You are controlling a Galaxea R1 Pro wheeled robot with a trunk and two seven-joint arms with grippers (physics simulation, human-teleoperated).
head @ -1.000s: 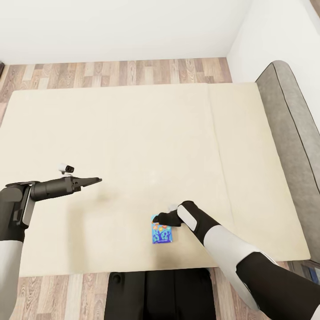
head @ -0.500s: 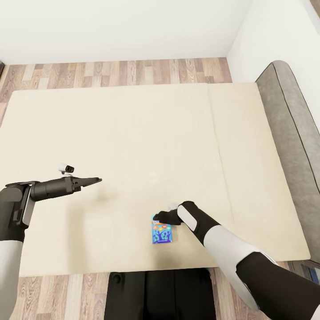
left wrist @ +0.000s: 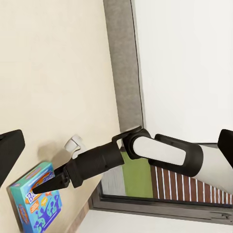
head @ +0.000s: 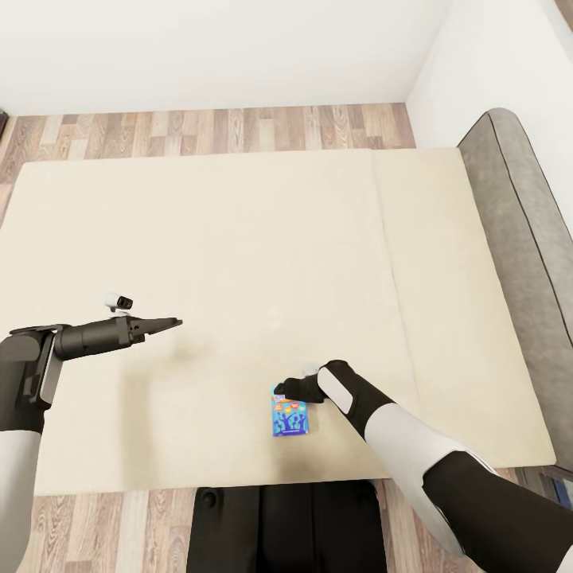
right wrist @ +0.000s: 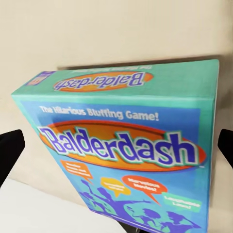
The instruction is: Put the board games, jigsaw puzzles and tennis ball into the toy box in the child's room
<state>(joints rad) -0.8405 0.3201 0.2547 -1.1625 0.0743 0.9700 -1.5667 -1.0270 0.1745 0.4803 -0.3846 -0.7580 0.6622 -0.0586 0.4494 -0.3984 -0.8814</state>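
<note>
Right hand (head: 288, 390) hangs spread wide, holding nothing, straddling the far end of the board game (head: 290, 417) lying flat on the bed (head: 239, 239). Closing off-centre could skid the slick box away. Left hand (head: 171, 323), well apart, is wide open and empty.

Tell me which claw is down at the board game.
The right claw, lowered at the far edge of the Balderdash box on the bed. The left claw hangs apart, over bare mattress.
</note>
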